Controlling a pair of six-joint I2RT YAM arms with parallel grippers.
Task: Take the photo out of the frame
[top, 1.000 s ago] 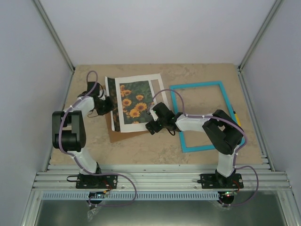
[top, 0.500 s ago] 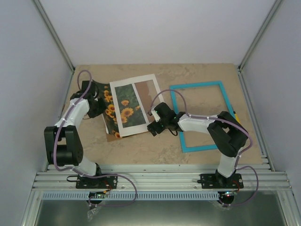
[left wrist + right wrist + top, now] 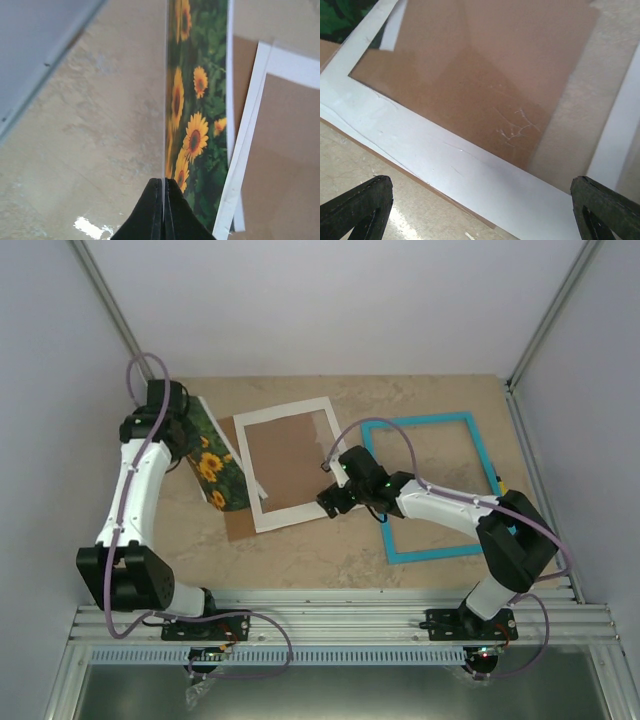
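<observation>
1. The left hand (image 3: 185, 437) is clenched on the rectangular print of orange-yellow sunflowers on dark green foliage (image 3: 212, 466), at the upper left of the overhead view. In its wrist view the black fingertips (image 3: 150, 212) press together on one thin edge of the print (image 3: 202, 125).
2. That pinch on the margin looks deliberate. It keeps the picture face untouched and lets the sheet hang tilted, nearly edge-on to the wrist camera, with one corner still under the mat.
3. Whether the print's far corner brushes the beige marbled tabletop (image 3: 330, 552) I cannot tell from these angles.
4. The right hand (image 3: 331, 502) is released, its fingers spread wide, and it grasps nothing. It hovers at the centre of the overhead view, above the lower right corner of the blank white mat sheet (image 3: 292, 511). In its wrist view (image 3: 480, 212) the two fingertips straddle the mat's near strip (image 3: 470, 172), probably placed to steady the stack.
5. The large thin turquoise-blue rectangular picture frame (image 3: 425, 422) lies flat to the right of centre. It holds nothing, and bare tabletop shows through its opening, so the photo is already out.
6. The mat's window is nearly empty of the print. The plain brown backing board (image 3: 285, 455) beneath, a corner of the print and a strip of tabletop show through it.
7. Faint scratches and a sheen over the board (image 3: 470, 75) suggest a clear pane on top, though the view is too poor to be sure.
</observation>
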